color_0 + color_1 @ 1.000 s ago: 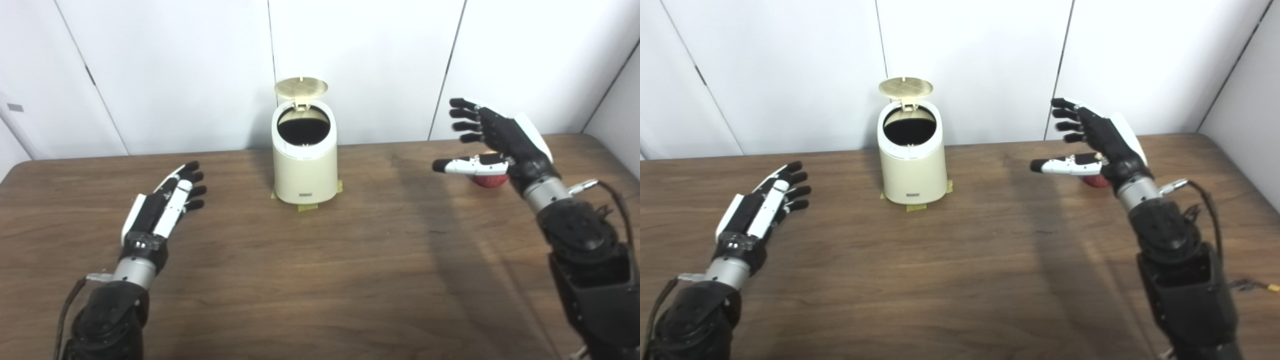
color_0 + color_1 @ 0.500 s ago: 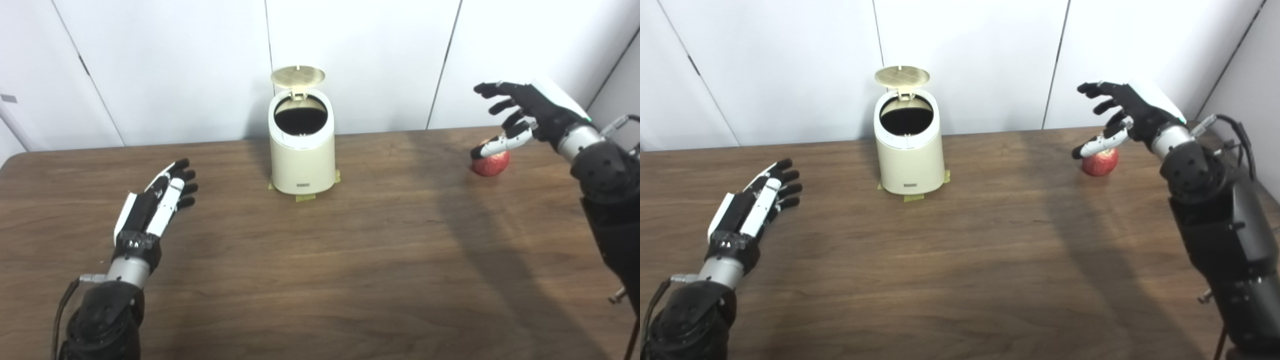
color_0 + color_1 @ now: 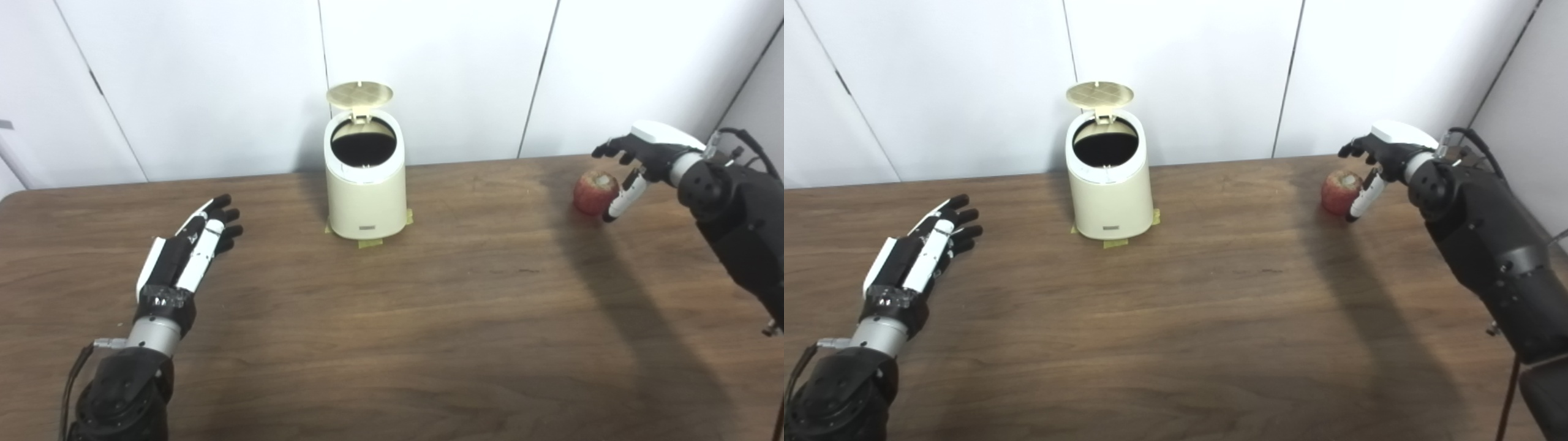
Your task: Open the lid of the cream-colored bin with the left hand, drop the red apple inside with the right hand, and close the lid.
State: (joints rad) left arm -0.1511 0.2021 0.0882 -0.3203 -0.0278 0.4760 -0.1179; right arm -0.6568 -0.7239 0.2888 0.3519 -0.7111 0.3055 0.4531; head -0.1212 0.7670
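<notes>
We see a cream-colored bin (image 3: 365, 184) standing upright on a wooden table (image 3: 392, 318), near its far edge and in front of a white panelled wall (image 3: 184, 79). The bin's round lid (image 3: 359, 94) is tipped up behind its dark, open mouth. Tape tabs (image 3: 370, 243) show at the bin's base.

To the right of the bin, well apart from it, the red apple (image 3: 593, 192) rests on the table. Our right hand (image 3: 637, 160) sits just to the apple's right, fingers spread around it without closing; whether the thumb touches the apple we cannot tell.

To the left of the bin and nearer to us, our left hand (image 3: 187, 254) hovers low over the table, palm facing the bin, fingers loosely together, holding nothing.
</notes>
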